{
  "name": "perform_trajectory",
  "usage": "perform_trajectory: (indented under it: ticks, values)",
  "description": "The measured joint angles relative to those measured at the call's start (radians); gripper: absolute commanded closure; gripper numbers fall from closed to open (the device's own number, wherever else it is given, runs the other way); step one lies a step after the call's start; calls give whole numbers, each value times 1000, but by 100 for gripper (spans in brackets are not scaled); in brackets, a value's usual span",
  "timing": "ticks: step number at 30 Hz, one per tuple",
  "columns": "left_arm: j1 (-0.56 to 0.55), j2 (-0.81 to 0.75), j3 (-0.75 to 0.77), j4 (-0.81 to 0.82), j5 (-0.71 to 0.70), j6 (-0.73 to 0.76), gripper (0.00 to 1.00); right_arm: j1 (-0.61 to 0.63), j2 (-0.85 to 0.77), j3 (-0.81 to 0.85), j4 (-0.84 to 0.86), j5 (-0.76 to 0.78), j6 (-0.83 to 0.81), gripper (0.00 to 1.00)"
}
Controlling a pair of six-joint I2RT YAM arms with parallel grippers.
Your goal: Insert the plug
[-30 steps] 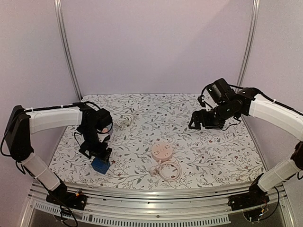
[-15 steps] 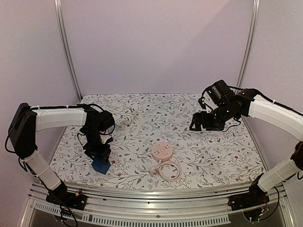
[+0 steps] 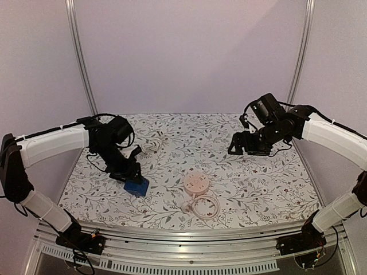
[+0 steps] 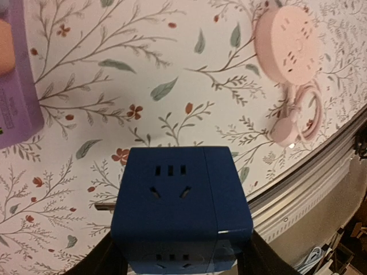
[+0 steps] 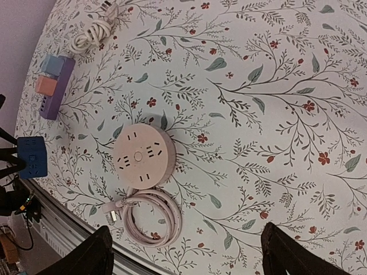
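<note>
My left gripper (image 3: 133, 182) (image 4: 178, 260) is shut on a blue cube plug (image 3: 136, 187) (image 4: 178, 212) (image 5: 31, 156). The cube has socket holes on its faces and a metal prong sticking out on its left side. It hangs just above the flowered cloth at the front left. A round pink power strip (image 3: 195, 183) (image 4: 287, 34) (image 5: 140, 156) lies to its right, sockets facing up. The strip's coiled cord (image 3: 205, 206) (image 5: 152, 217) and own pink plug (image 5: 113, 213) lie in front of it. My right gripper (image 3: 237, 146) (image 5: 189, 255) hovers open at the rear right, holding nothing.
A purple power strip (image 5: 56, 80) (image 4: 17, 86) carrying a blue and an orange cube lies at the left. A bundled white cable (image 3: 150, 146) (image 5: 94, 31) sits at the rear left. The table's metal front rail (image 3: 183, 229) runs close in front of the pink cord.
My left gripper closed on the blue cube and carried it right and slightly away from the front edge, toward the pink strip. The right arm barely moved.
</note>
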Motion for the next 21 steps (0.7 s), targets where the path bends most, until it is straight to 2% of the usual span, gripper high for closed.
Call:
perform_trajectory:
  ticks: [11,21]
  values:
    - [-5,-143,4,404,332,-114,73,1,-12,6,174,-171,40,12]
    - [-12,-131,3,715,515,-209,74,34,-179,-151,422,-287,10,13]
